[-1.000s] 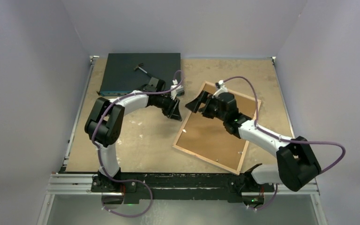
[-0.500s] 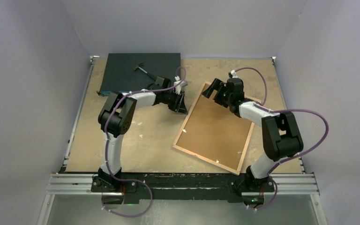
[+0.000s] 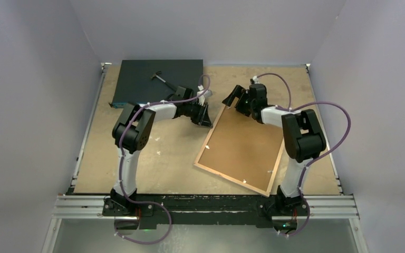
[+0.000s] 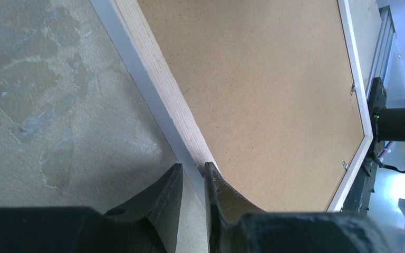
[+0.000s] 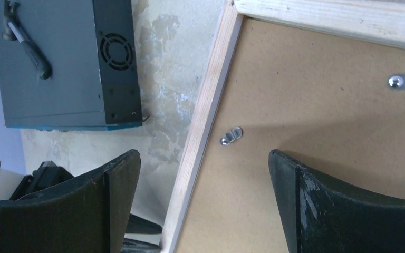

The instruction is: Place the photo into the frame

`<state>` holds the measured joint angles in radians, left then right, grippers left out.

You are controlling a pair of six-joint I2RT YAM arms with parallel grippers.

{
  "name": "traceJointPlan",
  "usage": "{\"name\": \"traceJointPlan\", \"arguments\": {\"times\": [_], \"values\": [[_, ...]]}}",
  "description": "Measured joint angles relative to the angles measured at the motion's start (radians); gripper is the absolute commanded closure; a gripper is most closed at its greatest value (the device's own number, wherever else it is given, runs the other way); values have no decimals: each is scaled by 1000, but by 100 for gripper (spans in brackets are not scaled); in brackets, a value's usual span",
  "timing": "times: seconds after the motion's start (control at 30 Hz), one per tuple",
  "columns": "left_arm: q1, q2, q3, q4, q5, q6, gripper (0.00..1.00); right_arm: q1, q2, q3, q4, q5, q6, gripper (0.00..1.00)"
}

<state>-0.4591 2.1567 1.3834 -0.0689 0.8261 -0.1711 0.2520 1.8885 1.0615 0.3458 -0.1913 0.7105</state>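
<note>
Count on the bench (image 3: 163, 158): one frame (image 5: 205, 121), one brown backing board (image 3: 242, 145), one dark box (image 3: 147, 79), one black-handled tool (image 5: 29, 45), two metal clips (image 5: 231, 136) at the near corner.

- My left arm (image 3: 128, 168) and right arm (image 3: 293, 176): white links, black joint housings.
- A purple cable (image 3: 272, 75) runs along each.
- My fingers (image 5: 306, 195): matte black, tapered.

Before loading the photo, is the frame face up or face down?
Face down: the frame shows its brown backing board and metal clips upward.
</note>
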Motion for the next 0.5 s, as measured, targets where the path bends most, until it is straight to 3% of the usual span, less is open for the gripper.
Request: {"name": "traceJointPlan", "arguments": {"times": [0.5], "values": [[-2,0,-7,7,12,10,85,-1,85,46,104,-66,66,10]]}}
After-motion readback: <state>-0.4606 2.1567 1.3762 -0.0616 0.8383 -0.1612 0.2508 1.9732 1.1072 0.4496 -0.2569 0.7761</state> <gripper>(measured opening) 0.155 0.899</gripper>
